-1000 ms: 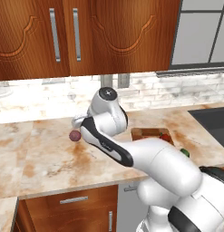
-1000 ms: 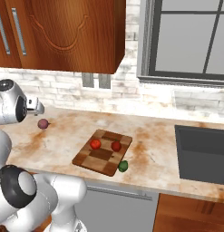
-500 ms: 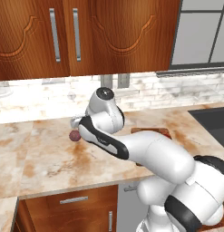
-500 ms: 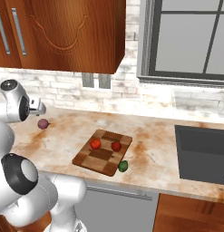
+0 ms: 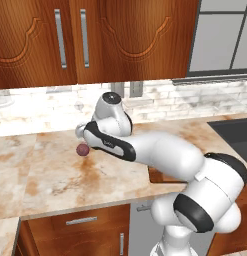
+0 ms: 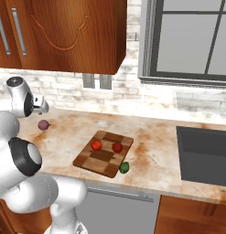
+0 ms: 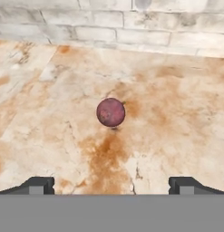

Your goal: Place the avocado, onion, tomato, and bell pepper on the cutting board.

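**Two on the board, onion next in line**

Nearest the front edge of the marbled stone counter (image 6: pixel 151 160), the small dark green avocado (image 6: pixel 124 167) lies on the stone, touching or just beside the near corner of the chequered dark-and-light brown wooden cutting board (image 6: pixel 104 161) but not on it. On the board's far half sit the smooth orange-red tomato (image 6: pixel 96 145) and, beside it, the darker red, lumpier bell pepper (image 6: pixel 117 147). So, as I judge it, half the job is done: tomato and pepper placed, avocado and onion left to go.

Farther back and well apart from the board, toward the counter's left end near the brick wall, the dull purple-mauve onion (image 7: pixel 110 112) rests alone on bare stone. The tool (image 7: pixel 110 186) hangs above and short of it, its two dark fingertips spread wide with nothing between them, the onion centred ahead of the gap.

Against the frames from a moment ago, the vegetables and board lie where they were. The arm has swung a little further left and higher toward the onion, its hand now closer over it in the left base view; no contact yet.
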